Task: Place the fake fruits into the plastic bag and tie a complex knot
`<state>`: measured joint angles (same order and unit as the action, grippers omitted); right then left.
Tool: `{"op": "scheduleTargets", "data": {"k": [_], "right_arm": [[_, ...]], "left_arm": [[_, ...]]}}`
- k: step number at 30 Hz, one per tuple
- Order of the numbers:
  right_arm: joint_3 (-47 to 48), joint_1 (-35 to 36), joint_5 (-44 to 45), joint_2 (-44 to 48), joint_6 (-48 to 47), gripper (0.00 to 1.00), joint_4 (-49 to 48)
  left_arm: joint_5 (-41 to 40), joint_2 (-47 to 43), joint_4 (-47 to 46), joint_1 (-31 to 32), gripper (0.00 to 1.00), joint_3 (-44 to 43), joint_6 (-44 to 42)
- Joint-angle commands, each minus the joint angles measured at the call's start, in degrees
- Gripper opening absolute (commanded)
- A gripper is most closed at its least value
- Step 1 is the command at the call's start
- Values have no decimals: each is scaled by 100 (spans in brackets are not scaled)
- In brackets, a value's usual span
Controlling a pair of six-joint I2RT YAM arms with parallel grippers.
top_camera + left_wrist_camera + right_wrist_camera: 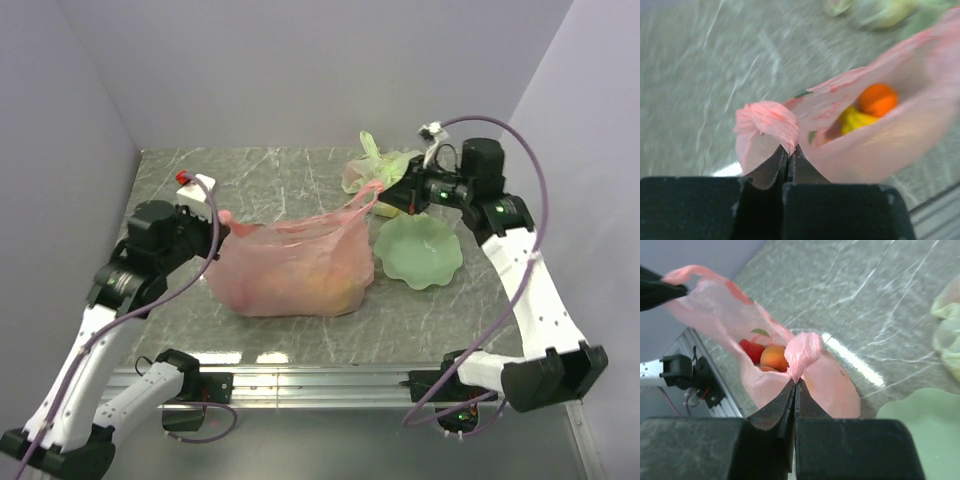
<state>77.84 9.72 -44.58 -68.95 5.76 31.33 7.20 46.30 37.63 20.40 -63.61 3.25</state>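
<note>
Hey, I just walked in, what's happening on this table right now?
Two robot arms hold a pink plastic bag stretched between them on the marble table. The left arm has its jaws shut on one loop handle, and the right arm has its jaws shut on the other handle. The fake fruits are already inside: an orange, a yellow piece, a peach-like one and a red one show through the mouth. The pale green plate beside the bag has no fruit on it. No knot is tied yet.

Left gripper [788, 150] pinched closed, right gripper [795, 383] pinched closed, arms angled inward
</note>
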Motion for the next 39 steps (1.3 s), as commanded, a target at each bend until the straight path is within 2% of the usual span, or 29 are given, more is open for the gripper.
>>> {"op": "scheduleTargets", "data": {"k": [1, 6, 7, 9, 10, 12, 13, 15, 16, 19, 21, 25, 31, 39], "right_arm": [[362, 337, 54, -242, -145, 0, -224], [1521, 478, -235, -365, -356, 0, 5], [1628, 557, -210, -348, -417, 0, 74], [1760, 689, -122, -304, -723, 0, 171], [1726, 759, 44, -286, -821, 0, 276], [1480, 970, 168, -207, -1006, 0, 312], [1375, 1006, 195, -172, -1015, 0, 260], [1155, 1111, 186, -93, -1007, 0, 207], [1119, 1146, 186, -84, -1015, 0, 181], [1145, 1199, 143, -75, -1033, 0, 198], [1180, 1234, 90, -101, -1103, 0, 242], [1154, 1252, -7, -93, -1244, 0, 294], [1031, 1270, -227, 48, -1472, 0, 338], [987, 1296, -631, 136, -1797, 0, 514]], "left_arm": [[-1155, 107, -212, -176, 0, 96, 475], [-1660, 309, -98, -300, 1, -616, 703], [-1539, 335, -63, -326, 1, -748, 721], [-1292, 510, 68, -335, 7, -819, 704], [-1204, 581, 296, -353, 16, -924, 739], [-390, 765, 429, -397, 28, -1047, 573], [23, 792, 482, -397, 48, -1248, 485], [1244, 810, 369, -397, 66, -1433, 142], [1562, 793, 290, -397, 81, -1608, 37], [2827, 836, -220, -397, 99, -1776, -541], [3766, 1124, -361, -371, 99, -1891, -807], [4305, 1793, -958, 23, 99, -2198, -781], [4649, 2628, -1863, 753, 99, -2287, -1291], [4782, 3323, -3181, 1246, 99, -1963, -967]]}}
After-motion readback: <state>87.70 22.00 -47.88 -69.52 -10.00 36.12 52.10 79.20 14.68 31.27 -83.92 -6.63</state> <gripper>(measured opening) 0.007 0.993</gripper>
